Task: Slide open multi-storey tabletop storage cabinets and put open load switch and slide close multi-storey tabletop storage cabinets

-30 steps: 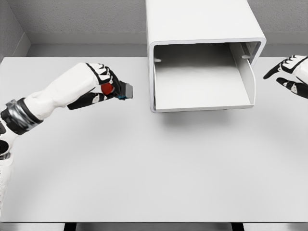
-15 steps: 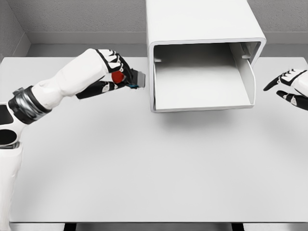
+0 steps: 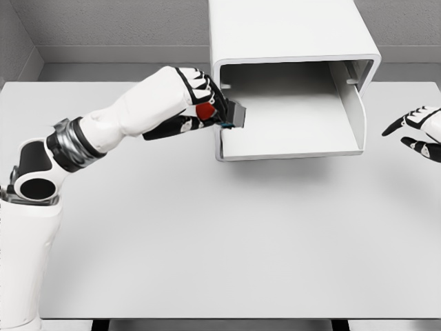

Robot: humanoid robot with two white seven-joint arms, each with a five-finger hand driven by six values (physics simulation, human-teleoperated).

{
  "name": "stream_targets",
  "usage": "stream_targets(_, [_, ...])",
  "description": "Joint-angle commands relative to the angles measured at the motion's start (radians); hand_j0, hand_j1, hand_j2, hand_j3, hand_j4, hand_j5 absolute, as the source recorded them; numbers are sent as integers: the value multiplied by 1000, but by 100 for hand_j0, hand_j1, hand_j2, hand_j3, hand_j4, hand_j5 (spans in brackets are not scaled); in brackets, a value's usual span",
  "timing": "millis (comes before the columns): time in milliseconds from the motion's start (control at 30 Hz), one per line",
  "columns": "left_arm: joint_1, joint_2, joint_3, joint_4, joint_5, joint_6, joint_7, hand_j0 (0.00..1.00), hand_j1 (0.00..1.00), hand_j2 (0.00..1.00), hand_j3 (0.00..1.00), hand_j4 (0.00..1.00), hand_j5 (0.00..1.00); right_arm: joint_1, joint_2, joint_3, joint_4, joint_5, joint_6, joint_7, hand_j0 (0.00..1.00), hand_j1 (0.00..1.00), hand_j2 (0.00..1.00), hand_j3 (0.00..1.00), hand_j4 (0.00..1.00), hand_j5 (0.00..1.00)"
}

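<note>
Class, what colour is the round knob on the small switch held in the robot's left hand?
Red; the round knob shows best in the head view.

Left robot hand holds the load switch at the open cabinet's left edge.

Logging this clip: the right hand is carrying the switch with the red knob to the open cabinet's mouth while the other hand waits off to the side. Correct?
Not quite. The head view shows the left hand carrying the switch at the cabinet mouth; the right hand waits at the side, holding nothing.

A plain white table stands against grey walls.
</note>
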State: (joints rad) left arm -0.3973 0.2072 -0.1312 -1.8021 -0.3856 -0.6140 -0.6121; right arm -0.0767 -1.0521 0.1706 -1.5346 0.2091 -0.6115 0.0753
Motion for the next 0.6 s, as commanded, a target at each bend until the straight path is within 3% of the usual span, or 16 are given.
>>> stream_targets(0, [0,-31,-10,0,-30,3,1,40,40,40,40,40,40,0,-3,0,1,-7,1,0,56,56,56,56,56,56])
stream_targets(567, [-28,-166,-44,15,-174,3,1,40,40,40,40,40,40,75,0,1,-9,-5,1,-2,57,57,57,57,57,57])
